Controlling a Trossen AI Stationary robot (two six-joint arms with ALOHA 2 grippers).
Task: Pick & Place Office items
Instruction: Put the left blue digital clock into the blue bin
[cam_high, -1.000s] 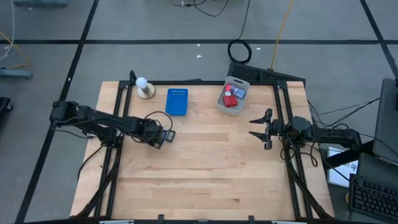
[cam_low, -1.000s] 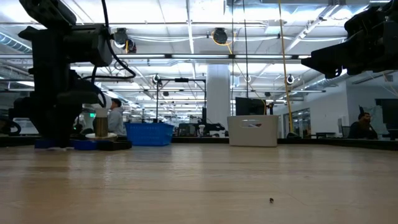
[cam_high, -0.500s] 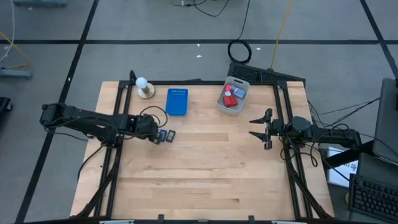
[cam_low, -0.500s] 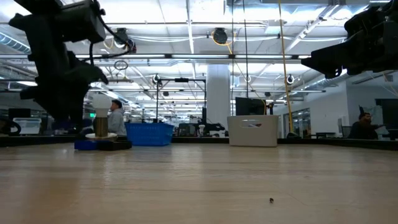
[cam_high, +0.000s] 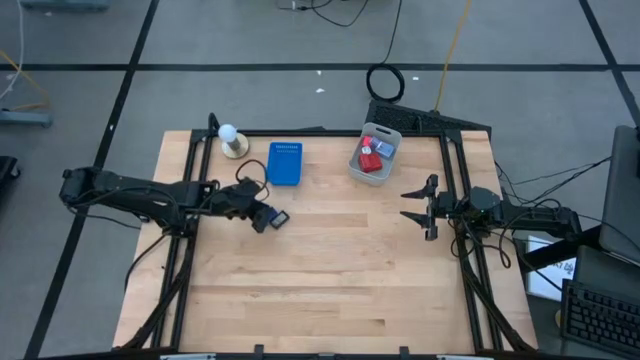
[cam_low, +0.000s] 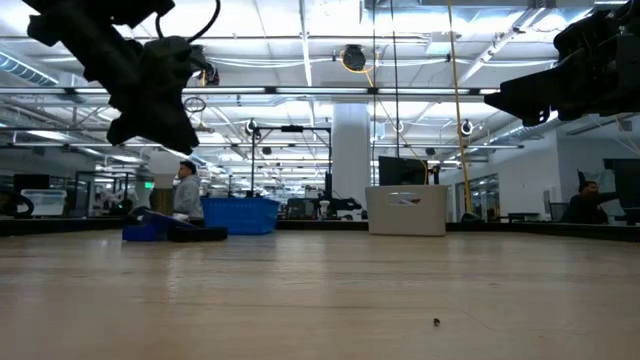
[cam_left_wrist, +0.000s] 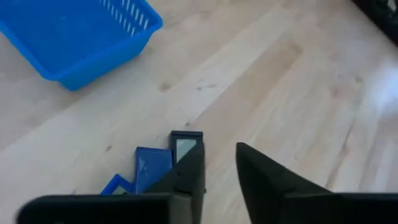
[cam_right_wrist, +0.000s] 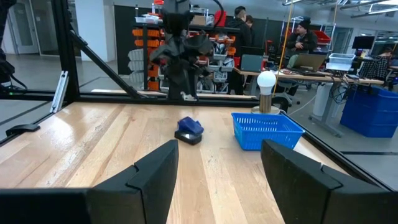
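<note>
Overhead, my left gripper (cam_high: 263, 216) sits just below the blue tray (cam_high: 285, 163), right beside the small dark-blue and grey rectangles (cam_high: 279, 218) lying on the wood there. The red blocks (cam_high: 369, 160) rest in a grey bin (cam_high: 392, 134) to the tray's right, and my right gripper (cam_high: 419, 205) waits further right of the tray. From table height, my left gripper hangs raised above the rectangles, which lie in front of the tray. Through my left wrist camera, my fingers (cam_left_wrist: 189, 175) stand narrowly parted with bare wood between them, gripping nothing, and the rectangles touch one another near the tray. Through my right wrist camera, my right fingers (cam_right_wrist: 149, 177) are spread wide and empty.
</note>
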